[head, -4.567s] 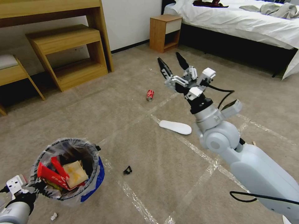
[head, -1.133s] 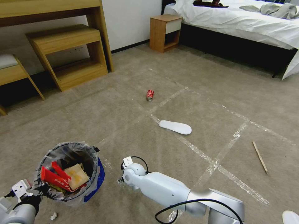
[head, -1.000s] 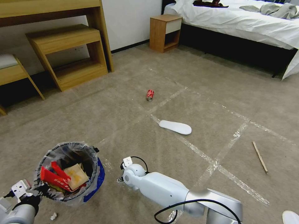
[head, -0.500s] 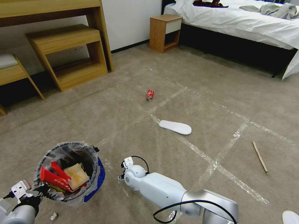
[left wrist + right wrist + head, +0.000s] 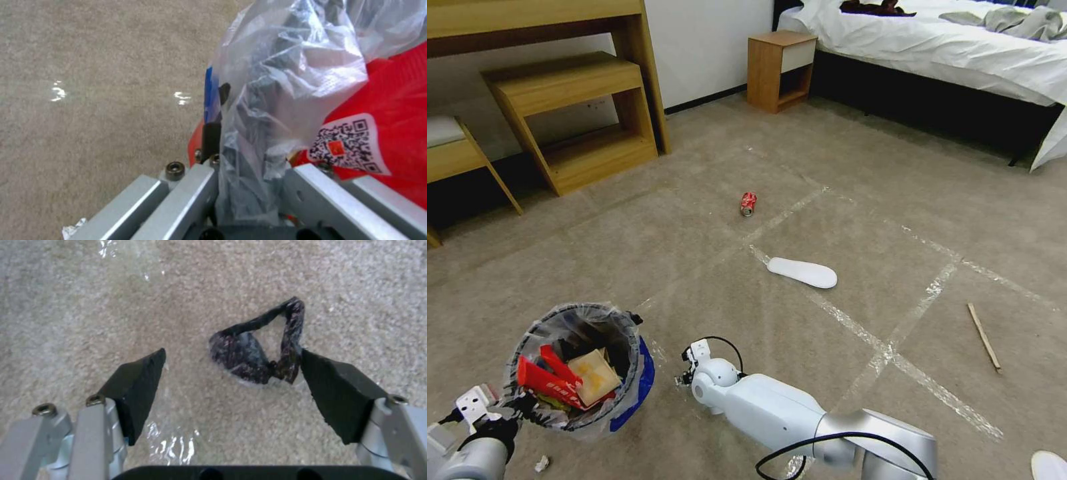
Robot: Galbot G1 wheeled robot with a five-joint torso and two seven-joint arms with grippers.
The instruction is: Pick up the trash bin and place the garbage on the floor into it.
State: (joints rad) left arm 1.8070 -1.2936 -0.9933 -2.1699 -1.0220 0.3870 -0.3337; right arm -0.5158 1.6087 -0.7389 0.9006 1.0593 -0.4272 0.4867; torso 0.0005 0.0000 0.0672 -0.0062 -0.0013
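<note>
The trash bin (image 5: 584,365), dark and lined with a clear bag (image 5: 289,66), hangs at the lower left with red wrappers (image 5: 547,383) and a cardboard piece inside. My left gripper (image 5: 249,186) is shut on its rim. My right arm (image 5: 760,407) reaches down to the floor (image 5: 840,200) beside the bin. There my right gripper (image 5: 232,352) is open around a dark crumpled scrap (image 5: 256,351), which touches one pad. More garbage lies about: a crushed red can (image 5: 748,203), a white insole (image 5: 802,273), a wooden stick (image 5: 983,337) and a white paper bit (image 5: 543,463).
A wooden shelf unit (image 5: 574,113) stands at the back left, a nightstand (image 5: 779,67) and a bed (image 5: 947,60) at the back right. Shiny tape strips (image 5: 887,347) cross the carpet. Another white insole (image 5: 1050,463) peeks in at the near right corner.
My right arm came down from mid-air to the floor over the dark scrap, then edged slightly nearer and left. The bin has shifted only a little in my left gripper.
</note>
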